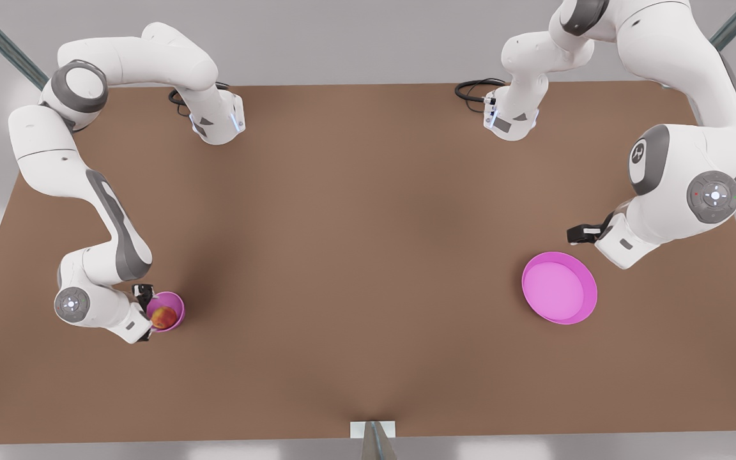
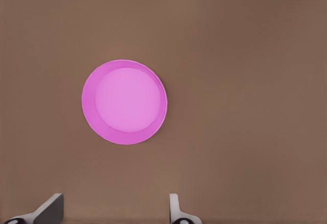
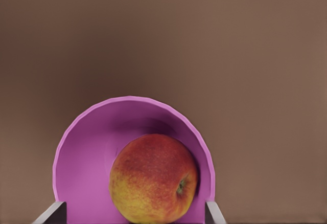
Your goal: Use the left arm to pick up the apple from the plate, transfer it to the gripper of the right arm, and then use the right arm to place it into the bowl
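Observation:
The red-yellow apple (image 1: 163,317) (image 3: 153,179) lies inside the small pink bowl (image 1: 177,302) (image 3: 87,152) at the front view's left. My right gripper (image 1: 148,305) (image 3: 134,217) hangs just over the bowl, open, its fingers (image 3: 52,214) standing wide of the apple on both sides without touching it. The pink plate (image 1: 559,287) (image 2: 125,101) is bare at the front view's right. My left gripper (image 1: 576,234) (image 2: 113,215) is open and empty, raised beside the plate's far edge.
The brown table (image 1: 355,255) stretches between bowl and plate. Both arm bases (image 1: 218,121) (image 1: 510,118) stand at the table's far edge. A small bracket (image 1: 373,431) sits at the middle of the near edge.

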You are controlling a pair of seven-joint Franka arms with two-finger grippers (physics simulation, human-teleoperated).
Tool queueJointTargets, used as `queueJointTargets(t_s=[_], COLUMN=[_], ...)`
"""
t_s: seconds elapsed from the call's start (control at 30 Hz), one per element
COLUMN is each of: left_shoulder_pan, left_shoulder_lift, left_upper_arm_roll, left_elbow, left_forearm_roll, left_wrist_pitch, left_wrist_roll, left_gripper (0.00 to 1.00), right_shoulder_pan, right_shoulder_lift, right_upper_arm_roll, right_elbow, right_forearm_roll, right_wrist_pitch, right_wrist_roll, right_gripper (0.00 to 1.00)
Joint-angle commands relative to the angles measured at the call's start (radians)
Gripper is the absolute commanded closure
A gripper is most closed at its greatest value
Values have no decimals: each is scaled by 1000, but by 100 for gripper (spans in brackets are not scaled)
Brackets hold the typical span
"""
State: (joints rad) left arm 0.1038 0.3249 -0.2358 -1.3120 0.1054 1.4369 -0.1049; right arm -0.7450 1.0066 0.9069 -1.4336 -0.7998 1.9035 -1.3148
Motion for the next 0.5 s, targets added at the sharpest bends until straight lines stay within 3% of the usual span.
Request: queueJointTargets(t_s=[0.0,0.2,0.3,0.37,0.4,0.47], left_shoulder_pan=[0,-1,-7,0,-3,-4], left_shoulder_lift=[0,-1,-1,-1,-1,0], left_upper_arm_roll=[0,0,-4,-4,-4,-4], left_elbow=[0,0,-1,0,0,0], left_forearm_roll=[2,2,-4,0,0,2], left_wrist_pitch=[-3,-3,-29,-32,-30,-26], left_wrist_roll=[-25,-25,-30,-25,-27,-27], left_gripper=[0,0,0,0,0,0], right_shoulder_pan=[1,27,121,199,341,715], right_shoulder_lift=[-5,-109,-140,-258,-304,-583], right_upper_arm_roll=[0,18,55,-8,-181,-860], right_elbow=[2,183,341,361,473,340], right_forearm_roll=[-2,16,5,31,117,618], right_wrist_pitch=[2,-201,-515,-638,-712,-695], right_wrist_roll=[106,506,1083,1115,1120,1190], right_gripper=[0,0,0,0,0,0])
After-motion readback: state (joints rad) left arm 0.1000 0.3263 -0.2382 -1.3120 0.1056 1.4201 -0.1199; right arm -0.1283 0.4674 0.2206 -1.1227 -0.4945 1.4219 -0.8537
